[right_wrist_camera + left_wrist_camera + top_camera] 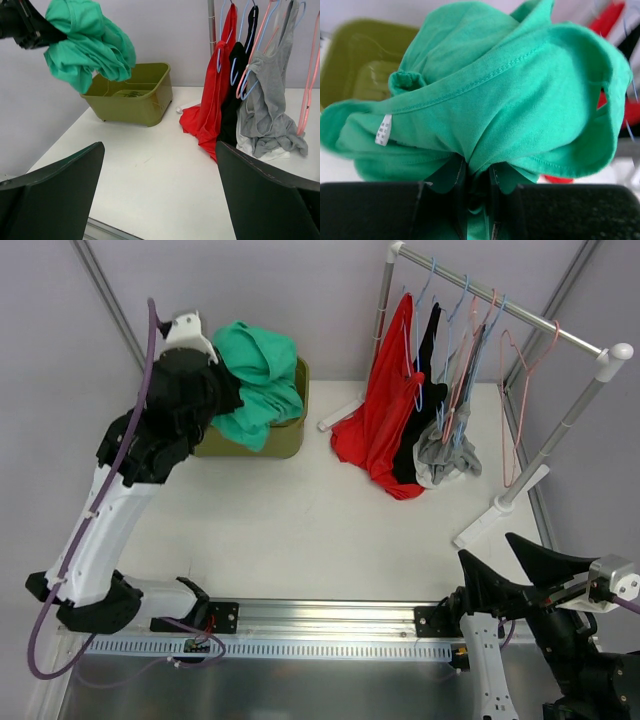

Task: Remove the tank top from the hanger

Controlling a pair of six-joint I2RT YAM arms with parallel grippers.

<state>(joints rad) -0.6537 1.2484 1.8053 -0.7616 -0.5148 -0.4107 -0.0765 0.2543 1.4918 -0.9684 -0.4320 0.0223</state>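
My left gripper (212,380) is shut on a green tank top (258,380) and holds it bunched up over the olive bin (296,430). In the left wrist view the green cloth (505,95) fills the frame, pinched in the gripper (476,187); the bin (355,60) lies behind it. The green top also shows in the right wrist view (90,45). My right gripper (160,200) is open and empty, high at the near right of the table (300,530). It also shows in the top view (500,565).
A white clothes rack (520,315) stands at the back right with a red top (385,410), a black top (425,390) and a grey top (450,445) on hangers, plus a bare pink hanger (525,390). The rack's feet (495,515) rest on the table.
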